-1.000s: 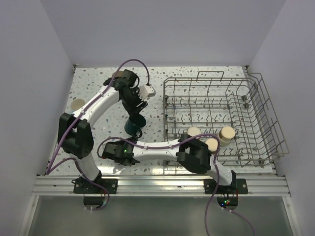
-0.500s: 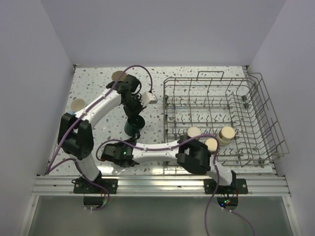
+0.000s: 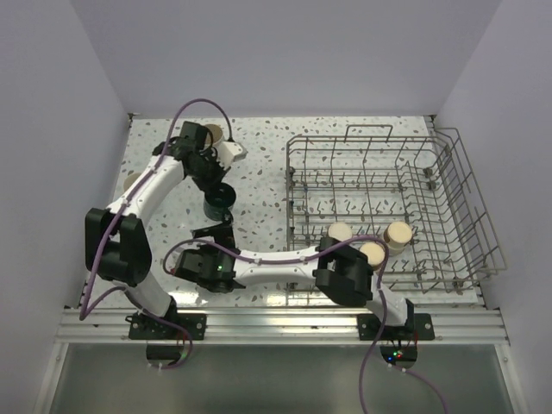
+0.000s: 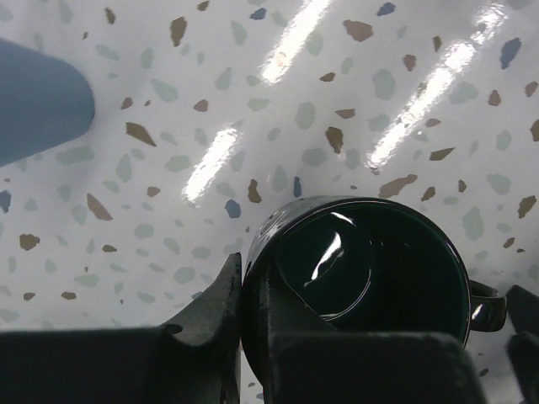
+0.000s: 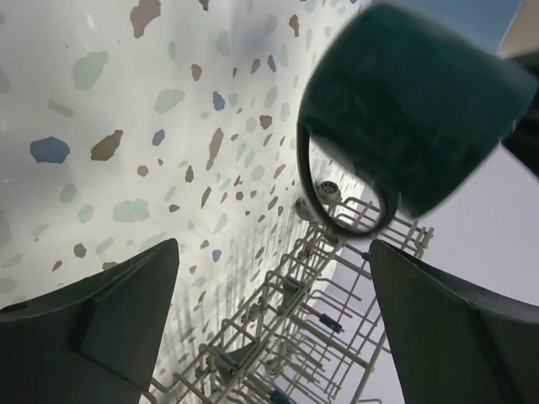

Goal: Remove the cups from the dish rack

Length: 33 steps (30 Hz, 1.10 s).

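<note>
A dark teal handled mug (image 3: pixel 219 198) is upright at the left of the table, and my left gripper (image 3: pixel 216 191) is shut on its rim. In the left wrist view one finger (image 4: pixel 221 316) is outside the mug (image 4: pixel 370 269) and the other is inside. My right gripper (image 3: pixel 217 233) is open just in front of the mug, holding nothing. The right wrist view shows the mug (image 5: pixel 413 109) ahead of the right gripper (image 5: pixel 274 311), with its handle toward the camera. Three beige cups (image 3: pixel 340 231) (image 3: pixel 373 252) (image 3: pixel 398 235) stand in the dish rack (image 3: pixel 466 198) at its near edge.
A beige cup (image 3: pixel 210 134) stands on the table at the back left, and another (image 3: pixel 131 183) is half hidden by the left arm. A light blue cup (image 4: pixel 34 101) lies at the left edge of the left wrist view. The right arm stretches across the near table.
My left gripper shut on the mug's rim and carried it left and farther back. My right gripper opened and let go of the mug.
</note>
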Each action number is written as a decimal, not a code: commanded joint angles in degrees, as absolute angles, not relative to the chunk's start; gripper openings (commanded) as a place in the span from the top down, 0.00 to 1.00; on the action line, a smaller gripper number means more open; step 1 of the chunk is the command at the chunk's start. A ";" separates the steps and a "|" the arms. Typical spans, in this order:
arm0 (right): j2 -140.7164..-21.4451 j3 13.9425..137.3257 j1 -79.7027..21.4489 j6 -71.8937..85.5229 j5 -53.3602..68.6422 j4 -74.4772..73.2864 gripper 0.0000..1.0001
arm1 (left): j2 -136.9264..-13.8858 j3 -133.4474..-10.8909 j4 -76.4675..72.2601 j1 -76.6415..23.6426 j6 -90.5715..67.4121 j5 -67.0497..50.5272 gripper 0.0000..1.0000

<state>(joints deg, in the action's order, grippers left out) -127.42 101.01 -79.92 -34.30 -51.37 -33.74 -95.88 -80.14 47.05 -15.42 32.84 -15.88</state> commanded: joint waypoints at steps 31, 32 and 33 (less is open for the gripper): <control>-84.56 80.78 -62.51 1.21 -28.92 -28.03 0.02 | -92.64 -58.71 5.98 13.27 16.70 -20.30 1.00; -83.94 80.51 -61.45 2.54 -28.92 -28.73 0.02 | -92.55 -58.36 5.37 13.18 16.61 -20.30 0.98; -83.41 80.25 -60.22 5.33 -28.57 -29.44 0.02 | -92.46 -57.92 5.19 13.27 16.35 -20.39 0.88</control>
<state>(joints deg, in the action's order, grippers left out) -87.00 81.10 -63.07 -3.68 -30.41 -28.99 -92.84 -58.50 11.55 12.86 18.35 -17.41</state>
